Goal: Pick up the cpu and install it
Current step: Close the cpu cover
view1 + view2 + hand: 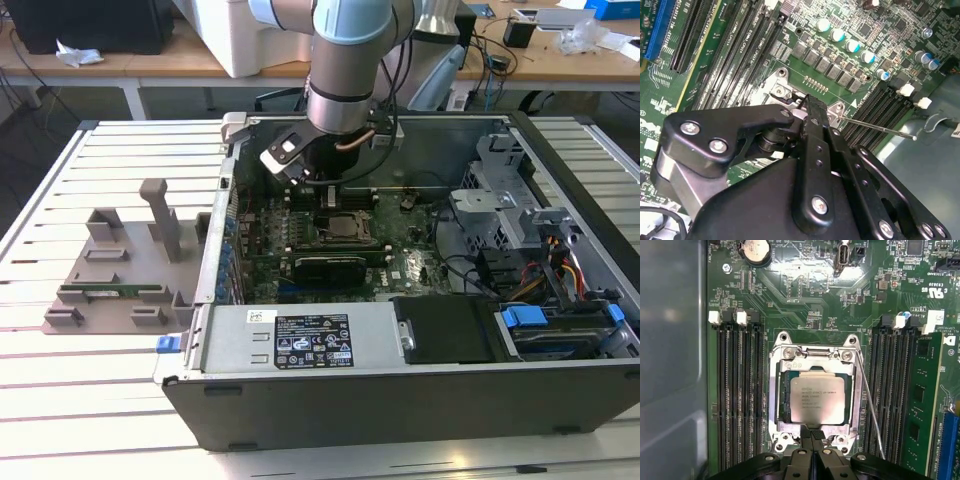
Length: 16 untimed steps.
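Pale-blue, silver arm (345,60); black gripper (812,435), silver screws (820,204).

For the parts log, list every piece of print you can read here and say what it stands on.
Little text here reads reliably.
cpu: several lines of print on its metal top, too blurred to read.
white label on the silver housing, exterior view: print and symbols too small to read.
motherboard: white markings scattered across the green board, the UL mark readable, most others too small to read.
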Each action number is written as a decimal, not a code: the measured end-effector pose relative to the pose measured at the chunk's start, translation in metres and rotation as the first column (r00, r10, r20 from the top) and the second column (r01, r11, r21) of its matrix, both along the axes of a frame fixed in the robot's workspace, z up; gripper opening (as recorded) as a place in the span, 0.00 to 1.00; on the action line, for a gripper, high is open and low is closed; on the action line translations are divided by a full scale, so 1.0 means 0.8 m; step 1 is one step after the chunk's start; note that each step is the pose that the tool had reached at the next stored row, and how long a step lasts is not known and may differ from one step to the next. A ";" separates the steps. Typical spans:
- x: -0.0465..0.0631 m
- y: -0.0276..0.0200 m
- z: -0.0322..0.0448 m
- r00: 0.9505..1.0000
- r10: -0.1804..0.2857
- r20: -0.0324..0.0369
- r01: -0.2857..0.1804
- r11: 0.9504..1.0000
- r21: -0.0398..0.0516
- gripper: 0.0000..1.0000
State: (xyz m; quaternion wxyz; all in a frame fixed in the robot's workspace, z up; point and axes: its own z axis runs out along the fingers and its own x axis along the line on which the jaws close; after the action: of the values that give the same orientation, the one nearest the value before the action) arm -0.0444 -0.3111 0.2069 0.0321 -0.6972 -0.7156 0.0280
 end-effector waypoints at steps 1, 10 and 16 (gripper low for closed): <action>0.000 -0.0003 -0.0005 1.000 0.000 0.000 0.000 1.000 0.000 0.11; 0.002 -0.0021 0.0096 1.000 0.003 0.000 -0.003 1.000 0.001 0.11; 0.002 -0.0024 0.0040 1.000 0.003 -0.001 -0.003 1.000 0.001 0.11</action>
State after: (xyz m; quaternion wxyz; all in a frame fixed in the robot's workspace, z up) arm -0.0429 -0.3131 0.2101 0.0329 -0.6960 -0.7167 0.0282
